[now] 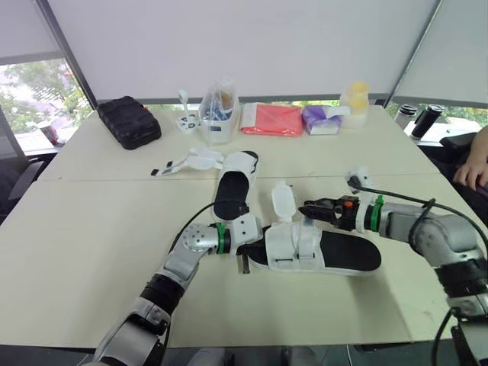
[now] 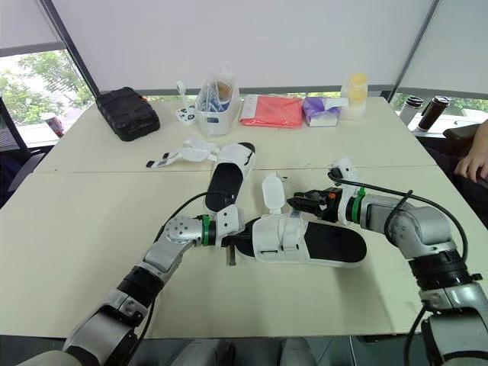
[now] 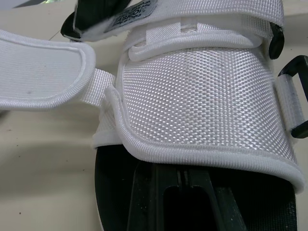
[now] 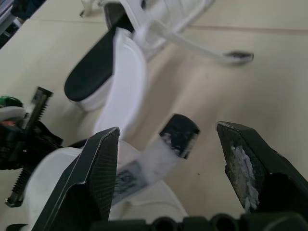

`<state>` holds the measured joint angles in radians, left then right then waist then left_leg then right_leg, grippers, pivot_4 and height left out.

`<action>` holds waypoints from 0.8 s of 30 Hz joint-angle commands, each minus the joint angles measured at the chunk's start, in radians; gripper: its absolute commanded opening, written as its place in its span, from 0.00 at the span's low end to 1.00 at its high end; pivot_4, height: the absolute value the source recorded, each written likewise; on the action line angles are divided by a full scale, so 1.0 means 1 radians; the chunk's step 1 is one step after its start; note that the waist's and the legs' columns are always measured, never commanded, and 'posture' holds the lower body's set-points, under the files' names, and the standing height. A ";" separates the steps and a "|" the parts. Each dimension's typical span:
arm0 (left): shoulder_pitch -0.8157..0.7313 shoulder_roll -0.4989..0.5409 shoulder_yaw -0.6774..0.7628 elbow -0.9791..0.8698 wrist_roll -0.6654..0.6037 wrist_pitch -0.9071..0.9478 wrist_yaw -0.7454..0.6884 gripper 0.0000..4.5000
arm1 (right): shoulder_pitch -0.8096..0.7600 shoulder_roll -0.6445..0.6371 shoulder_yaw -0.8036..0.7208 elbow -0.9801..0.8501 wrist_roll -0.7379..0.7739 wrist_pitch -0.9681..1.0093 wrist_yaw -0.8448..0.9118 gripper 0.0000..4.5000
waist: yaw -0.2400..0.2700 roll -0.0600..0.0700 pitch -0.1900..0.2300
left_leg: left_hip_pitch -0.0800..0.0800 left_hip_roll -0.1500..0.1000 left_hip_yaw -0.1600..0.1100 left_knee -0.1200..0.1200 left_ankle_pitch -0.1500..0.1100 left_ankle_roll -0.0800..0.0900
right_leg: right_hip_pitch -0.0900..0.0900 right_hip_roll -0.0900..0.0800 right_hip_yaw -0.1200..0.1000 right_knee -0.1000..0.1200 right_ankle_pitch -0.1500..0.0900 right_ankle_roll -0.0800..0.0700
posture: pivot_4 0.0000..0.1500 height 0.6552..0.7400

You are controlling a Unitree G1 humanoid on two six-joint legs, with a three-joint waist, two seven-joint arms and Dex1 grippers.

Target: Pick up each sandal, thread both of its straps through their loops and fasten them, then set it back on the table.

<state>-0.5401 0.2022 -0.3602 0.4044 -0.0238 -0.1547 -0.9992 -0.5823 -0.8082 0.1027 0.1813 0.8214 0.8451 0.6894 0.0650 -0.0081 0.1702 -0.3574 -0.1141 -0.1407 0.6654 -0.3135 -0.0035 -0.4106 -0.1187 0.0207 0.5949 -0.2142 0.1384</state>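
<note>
White sandal (image 3: 192,96) w/ strap (image 3: 43,77) undone.

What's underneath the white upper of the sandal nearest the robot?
The black footbed shows beneath the white upper, and the left gripper reaches in under it. The upper hides how far it reaches and the footbed beyond.

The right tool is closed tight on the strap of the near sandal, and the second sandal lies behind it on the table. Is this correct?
No. The right wrist view shows the right tool open, the strap of the near sandal between its fingers. The second sandal does lie behind on the table.
</note>
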 commanded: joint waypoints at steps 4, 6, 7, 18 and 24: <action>0.032 -0.003 -0.031 0.017 0.035 0.037 0.021 0.00 | -0.066 0.037 -0.046 0.068 -0.067 0.033 0.107 0.71 | -0.001 0.000 0.000 | 0.000 0.000 0.000 0.000 0.000 0.000 | 0.000 0.000 0.000 0.000 0.000 0.000 | 1.00 1.00; 0.037 -0.001 -0.030 0.012 0.034 0.041 0.026 0.00 | -0.072 0.052 -0.091 0.064 -0.038 0.069 0.122 0.58 | -0.001 0.000 0.000 | 0.000 0.000 0.000 0.000 0.000 0.000 | 0.000 0.000 0.000 0.000 0.000 0.000 | 1.00 1.00; 0.039 -0.001 -0.029 0.009 0.033 0.044 0.028 0.00 | -0.070 0.054 -0.103 0.055 -0.034 0.086 0.132 0.49 | -0.001 0.001 0.000 | 0.000 0.000 0.000 0.000 0.000 0.000 | 0.000 0.000 0.000 0.000 0.000 0.000 | 1.00 1.00; 0.035 0.000 -0.037 0.014 0.035 0.037 0.021 0.00 | -0.057 0.142 -0.384 -0.046 0.169 0.229 0.123 0.02 | -0.001 0.001 0.000 | -0.001 0.000 -0.001 0.000 0.000 0.000 | -0.001 0.000 0.000 0.000 0.000 0.000 | 1.00 1.00; 0.032 -0.004 -0.040 0.020 0.038 0.032 0.019 0.00 | -0.040 0.175 -0.359 -0.081 0.139 0.230 0.103 0.02 | -0.003 0.001 0.000 | 0.000 0.000 0.000 0.000 0.000 0.000 | -0.001 0.000 0.000 0.000 0.000 0.000 | 1.00 1.00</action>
<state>-0.5244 0.1983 -0.3596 0.3898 -0.0236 -0.1414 -0.9775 -0.6150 -0.6385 -0.2431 0.1489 0.9550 1.0912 0.7894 0.0623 -0.0068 0.1699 -0.3578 -0.1140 -0.1411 0.6653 -0.3136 -0.0036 -0.4116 -0.1187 0.0208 0.5953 -0.2138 0.1381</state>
